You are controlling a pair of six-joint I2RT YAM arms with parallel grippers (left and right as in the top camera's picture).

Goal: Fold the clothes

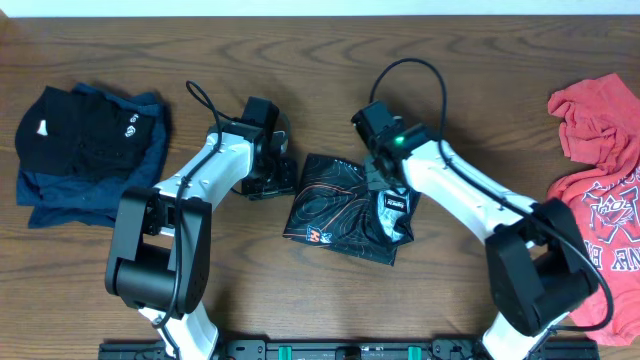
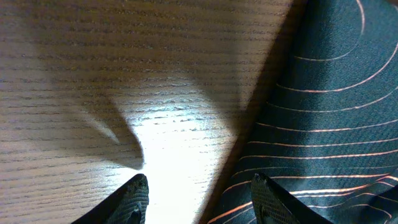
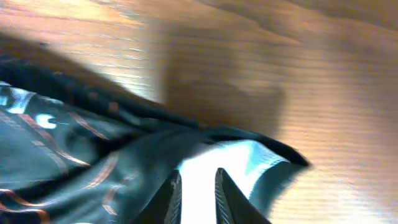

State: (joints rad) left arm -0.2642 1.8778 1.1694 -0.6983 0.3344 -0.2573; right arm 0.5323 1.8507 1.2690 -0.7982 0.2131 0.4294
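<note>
1. Saw brown wood-grain table (image 1: 320, 60) filling nearly whole overhead view; black rail (image 1: 300, 350) along near edge, where both arm bases sat.
2. Found black jersey (image 1: 335, 205) at table centre, between the two arms, folded into a compact rough rectangle. Orange contour lines and a logo faced up, white patch at its right end.
3. Found red T-shirt (image 1: 600, 180) crumpled at far right edge, well apart from jersey, partly cut off by frame.
4. Noted dark pile (image 1: 90, 150) of black and navy clothes at far left, well apart from jersey too.
5. Saw left gripper (image 2: 199, 193) low over wood just beside jersey's left edge. Jaws stood apart at middling width with nothing between; bright light patch and soft shadow on grain under them.
6. Saw right gripper (image 3: 194, 193) over jersey's right end, above white lining. Jaws narrow, nearly together; view blurred, so could not tell whether cloth was pinched.
7. Noted glossy sheen on wood in both wrist views.
</note>
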